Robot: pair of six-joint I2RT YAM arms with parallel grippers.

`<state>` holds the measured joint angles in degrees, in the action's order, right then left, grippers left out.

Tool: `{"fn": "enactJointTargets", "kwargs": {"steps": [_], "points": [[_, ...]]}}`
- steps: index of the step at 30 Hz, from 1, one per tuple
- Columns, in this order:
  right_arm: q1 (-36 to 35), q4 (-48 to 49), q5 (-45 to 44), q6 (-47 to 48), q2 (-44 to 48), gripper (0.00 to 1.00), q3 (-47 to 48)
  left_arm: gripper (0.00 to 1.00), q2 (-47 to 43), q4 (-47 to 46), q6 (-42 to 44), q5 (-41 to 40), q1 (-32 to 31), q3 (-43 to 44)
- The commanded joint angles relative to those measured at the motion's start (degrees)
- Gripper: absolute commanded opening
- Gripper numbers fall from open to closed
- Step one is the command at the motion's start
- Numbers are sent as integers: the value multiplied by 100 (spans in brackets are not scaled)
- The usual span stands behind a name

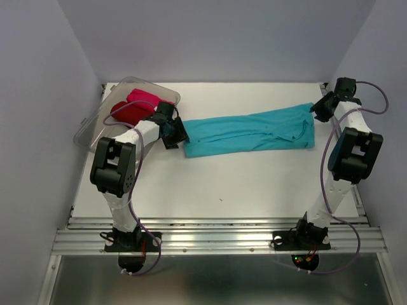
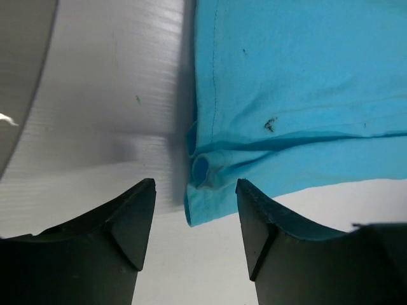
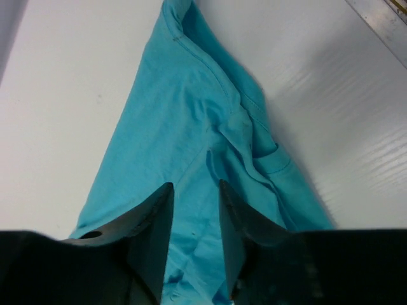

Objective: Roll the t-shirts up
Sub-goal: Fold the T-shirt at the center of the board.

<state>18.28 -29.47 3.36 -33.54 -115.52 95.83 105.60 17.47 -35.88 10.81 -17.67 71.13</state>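
Note:
The turquoise t-shirt [image 1: 251,132] lies folded into a long flat band across the middle of the table. My left gripper [image 1: 180,136] is at its left end. In the left wrist view the left gripper [image 2: 196,187] stands open, with the turquoise t-shirt's [image 2: 299,82] curled corner just ahead of the tips and nothing pinched. My right gripper [image 1: 316,109] is at the band's right end. In the right wrist view the right gripper [image 3: 195,187] is partly open well above the turquoise t-shirt's [image 3: 172,114] wrinkled cloth. A dark red t-shirt [image 1: 130,113] and a pink t-shirt [image 1: 147,99] sit bunched in the tub.
A clear plastic tub [image 1: 95,121] stands tilted at the back left, just behind the left arm. Grey walls close in the table on the left, back and right. An aluminium rail [image 1: 216,235] runs along the near edge by the arm bases.

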Motion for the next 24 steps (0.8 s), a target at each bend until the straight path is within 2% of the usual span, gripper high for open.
{"fn": "enactJointTargets", "kwargs": {"steps": [1, 5, 8, 13, 17, 24], "points": [[-9, 12, -203, 233, 459, 49, 34, 67, -320, 221, 186, -237, 18, 287], [-62, -67, -256, 392, 777, 52, -389, 68, -400, 292, 318, -193, -78, 410], [-298, -94, -99, 453, 1136, 43, -932, 68, -461, 283, 371, -106, -149, 454], [-448, 38, 323, 340, 1313, 41, -1637, 68, -514, 256, 441, 61, -237, 489], [-501, 117, 491, 260, 1173, 41, -1796, 68, -558, 292, 538, 114, -324, 551], [-501, 126, 271, 199, 813, 44, -1656, 68, -699, 379, 643, 88, -430, 603]]}}
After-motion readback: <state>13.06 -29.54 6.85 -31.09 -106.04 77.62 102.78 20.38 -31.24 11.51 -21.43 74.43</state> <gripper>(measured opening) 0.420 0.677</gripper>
